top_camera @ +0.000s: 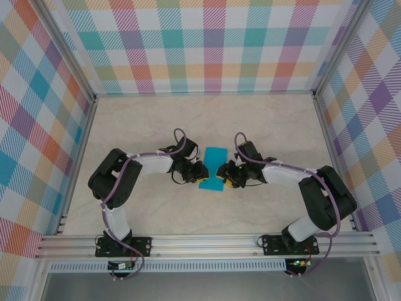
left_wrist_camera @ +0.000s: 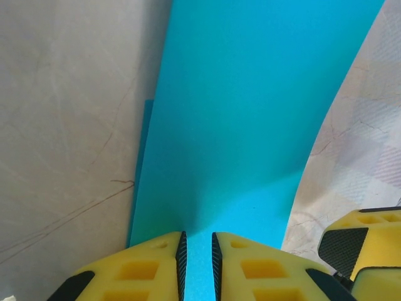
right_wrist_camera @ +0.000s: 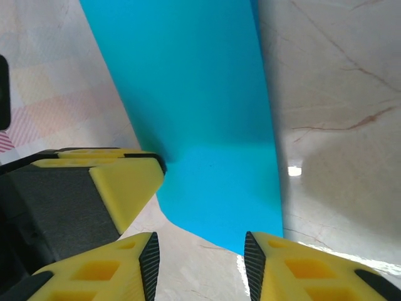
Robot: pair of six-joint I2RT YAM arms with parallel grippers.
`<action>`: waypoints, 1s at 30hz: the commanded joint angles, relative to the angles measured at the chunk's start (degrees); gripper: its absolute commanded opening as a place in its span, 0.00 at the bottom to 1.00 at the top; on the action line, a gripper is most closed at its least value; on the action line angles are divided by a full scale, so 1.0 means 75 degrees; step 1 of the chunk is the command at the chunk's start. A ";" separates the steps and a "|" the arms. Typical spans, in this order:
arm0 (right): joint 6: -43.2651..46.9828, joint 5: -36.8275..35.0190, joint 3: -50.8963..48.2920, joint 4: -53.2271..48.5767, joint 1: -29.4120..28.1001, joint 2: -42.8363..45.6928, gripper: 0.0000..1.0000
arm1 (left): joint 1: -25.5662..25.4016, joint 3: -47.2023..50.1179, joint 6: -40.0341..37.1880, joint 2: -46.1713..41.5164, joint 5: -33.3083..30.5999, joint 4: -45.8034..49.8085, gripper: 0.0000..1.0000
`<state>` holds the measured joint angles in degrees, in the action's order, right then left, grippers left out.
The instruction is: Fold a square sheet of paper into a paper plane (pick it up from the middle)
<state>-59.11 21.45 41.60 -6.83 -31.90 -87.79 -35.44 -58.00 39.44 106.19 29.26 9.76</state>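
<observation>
Paper (top_camera: 214,160), a teal-blue sheet, lies at the middle of the pale marbled worktop (top_camera: 269,125), caught between two robot arms that reach in from the near edge. The left claw (top_camera: 199,170) is slightly open over the sheet's left part. Seen from that wrist, its yellow fingers (left_wrist_camera: 150,266) stand almost together, with the paper lying beneath them and showing through the thin gap between their black pads. A darker strip shows beneath the paper's left side, so it appears to be folded over on itself, though the layers are hard to separate from this angle.

The right claw (top_camera: 223,173) sits just beside the sheet's right edge, opposite the left one, its jaws moderately apart and gripping nothing. From its wrist, the near corner of the paper reaches the gap between its fingers (right_wrist_camera: 288,263), and one yellow finger of the left claw sits against the paper at the left.

From above, the paper reads as an upright rectangle, its far part lighter than its near part. Checked walls (top_camera: 213,37) in pastel colours close the worktop on three sides, and a metal rail (top_camera: 207,241) carrying both arm bases runs along the near edge.
</observation>
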 commanded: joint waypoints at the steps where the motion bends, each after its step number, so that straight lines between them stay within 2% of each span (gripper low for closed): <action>1: 0.0144 -0.0313 0.0012 -0.0496 -0.0037 0.0040 0.44 | 0.0064 -0.0113 -0.0044 -0.0191 -0.0057 0.0189 0.20; 23: 0.0098 0.0108 0.0011 0.0082 -0.0370 -0.0378 0.50 | 0.0139 -0.0025 -0.0090 -0.0659 -0.0108 0.0169 0.22; 25: -0.0031 0.0255 -0.0068 0.0396 -0.0374 -0.0356 0.45 | 0.0143 -0.0025 -0.0074 -0.0668 -0.0092 0.0152 0.22; 29: -0.0309 -0.0003 -0.0257 0.0396 -0.0376 -0.0049 0.14 | 0.0155 -0.0048 -0.0068 -0.0702 -0.0019 0.0112 0.22; 30: -0.0280 -0.0132 -0.0241 0.0194 -0.0376 0.0019 0.10 | 0.0167 -0.0050 -0.0074 -0.0706 0.0021 0.0078 0.22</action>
<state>-60.14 21.45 40.77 -4.93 -34.37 -89.82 -35.05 -58.00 39.44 102.89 28.86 10.35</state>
